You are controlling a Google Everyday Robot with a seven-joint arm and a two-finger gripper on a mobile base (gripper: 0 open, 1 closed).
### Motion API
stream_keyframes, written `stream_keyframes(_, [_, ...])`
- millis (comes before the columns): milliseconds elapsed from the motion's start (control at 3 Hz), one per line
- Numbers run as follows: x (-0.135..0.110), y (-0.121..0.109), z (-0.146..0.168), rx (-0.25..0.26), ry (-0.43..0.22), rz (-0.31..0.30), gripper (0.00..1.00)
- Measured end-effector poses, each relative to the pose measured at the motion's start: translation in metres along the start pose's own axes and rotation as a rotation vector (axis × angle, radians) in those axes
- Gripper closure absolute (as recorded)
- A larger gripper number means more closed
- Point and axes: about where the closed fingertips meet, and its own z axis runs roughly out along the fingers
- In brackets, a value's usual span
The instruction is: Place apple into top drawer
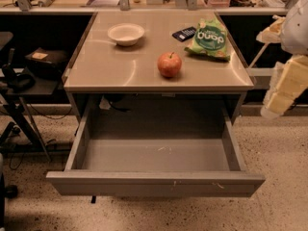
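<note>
**Apple on the table top, top drawer open below**

The surface is a grey-beige metal table (120, 66) w/ a smooth, a bit shiny top. It stands on a speckled floor (274, 211), and a long counter w/ clutter runs behind it. On the top are a white bowl (126, 33) at the back left, a small dark device (184, 33) at the back, and a green snack bag (210, 37) just beside the device, near the right edge. The apple (169, 64) stands upright in the front half, approx. at the middle, near the front edge and well apart from the bowl.

The gripper (281, 93) is at the far right of the view, a pale cream part hanging off the right side of the table, beside its front corner. It touches neither the table nor the apple. If it is open or closed, I cannot tell.

The top drawer (154, 183) is pulled out wide under the front edge – its grey inside shows only some small white scuffs. Between the apple and the right edge the top is bare. On the left, a black stand (19, 81) w/ cables is close to the table.
</note>
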Motion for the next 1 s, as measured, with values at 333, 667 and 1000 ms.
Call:
stream_keyframes(333, [-0.027, -0.046, 0.022, -0.052, -0.199, -0.027, 0.00])
stream_keyframes(667, [-0.070, -0.097, 0.047, -0.084, -0.426, -0.018, 0.00])
stream_keyframes(1000, [-0.102, -0.136, 0.076, -0.078, -0.588, 0.048, 0.00])
